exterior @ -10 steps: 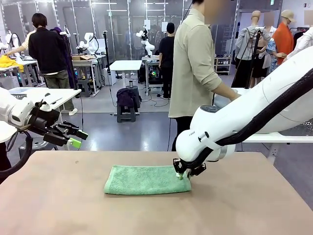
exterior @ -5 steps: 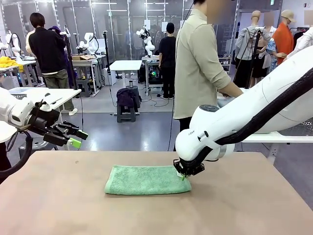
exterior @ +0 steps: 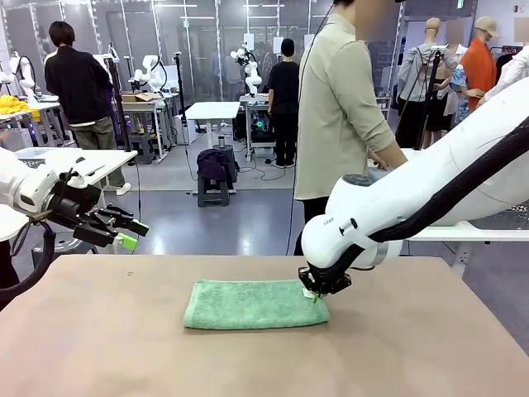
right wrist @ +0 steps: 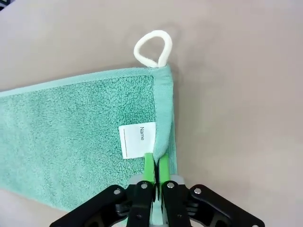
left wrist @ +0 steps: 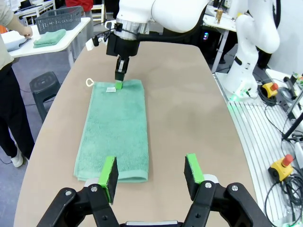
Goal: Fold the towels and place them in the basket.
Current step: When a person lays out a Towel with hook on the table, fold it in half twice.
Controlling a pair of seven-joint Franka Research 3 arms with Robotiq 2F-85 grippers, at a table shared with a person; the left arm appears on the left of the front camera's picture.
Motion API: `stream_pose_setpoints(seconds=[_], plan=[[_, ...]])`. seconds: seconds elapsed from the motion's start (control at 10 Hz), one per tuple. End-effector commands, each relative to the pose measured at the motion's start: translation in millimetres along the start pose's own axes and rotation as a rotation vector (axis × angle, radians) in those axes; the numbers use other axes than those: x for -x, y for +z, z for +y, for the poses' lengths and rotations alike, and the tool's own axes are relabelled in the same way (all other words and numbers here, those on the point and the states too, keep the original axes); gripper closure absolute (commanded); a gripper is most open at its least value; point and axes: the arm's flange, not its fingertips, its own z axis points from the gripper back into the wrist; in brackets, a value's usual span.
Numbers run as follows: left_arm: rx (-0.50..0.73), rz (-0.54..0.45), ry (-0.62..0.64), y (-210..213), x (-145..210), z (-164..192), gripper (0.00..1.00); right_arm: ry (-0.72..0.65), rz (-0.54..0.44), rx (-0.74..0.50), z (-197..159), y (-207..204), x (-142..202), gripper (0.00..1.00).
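A mint green towel (exterior: pixel 252 304) lies folded in a long strip at the middle of the table, with a white corner loop (right wrist: pixel 152 47) and a white name tag (right wrist: pixel 137 139) at its right end. My right gripper (exterior: pixel 312 294) is shut on that end's hem (right wrist: pixel 157 161), which bunches up between the green pads. My left gripper (exterior: pixel 132 234) hangs open above the table's left far corner, well apart from the towel (left wrist: pixel 116 132), nothing between its fingers (left wrist: pixel 151 172). The dark grey mesh basket (left wrist: pixel 59 19) stands on a side table beyond the far edge.
A person in a beige shirt (exterior: pixel 335 116) stands at the far side, turned towards the side table. A folded green cloth (left wrist: pixel 49 38) lies beside the basket, near the person's hand (left wrist: pixel 24 31). The brown tabletop (exterior: pixel 413 347) is bare around the towel.
My right gripper has closed fully on the towel's hem and drawn the towel a little to the right. The left arm has stayed still.
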Motion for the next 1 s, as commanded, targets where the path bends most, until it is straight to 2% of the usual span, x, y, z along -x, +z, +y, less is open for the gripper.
stream_pose_setpoints(seconds=[0.0,0.1,0.4,0.9], plan=[[-0.002,-0.003,-0.004,1.4,-1.7,-1.7,0.28,0.038,-0.007,0.033,-17.0,23.7,3.7,1.00],[-0.002,-0.003,-0.004,1.4,-1.7,-1.7,0.28,0.055,-0.006,0.044,-12.6,36.4,3.2,1.00],[-0.002,-0.003,-0.004,1.4,-1.7,-1.7,0.28,0.124,-0.025,0.083,33.3,73.7,1.8,1.00],[-0.002,-0.003,-0.004,1.4,-1.7,-1.7,0.28,0.242,-0.019,0.197,143.3,83.4,-4.1,1.00]])
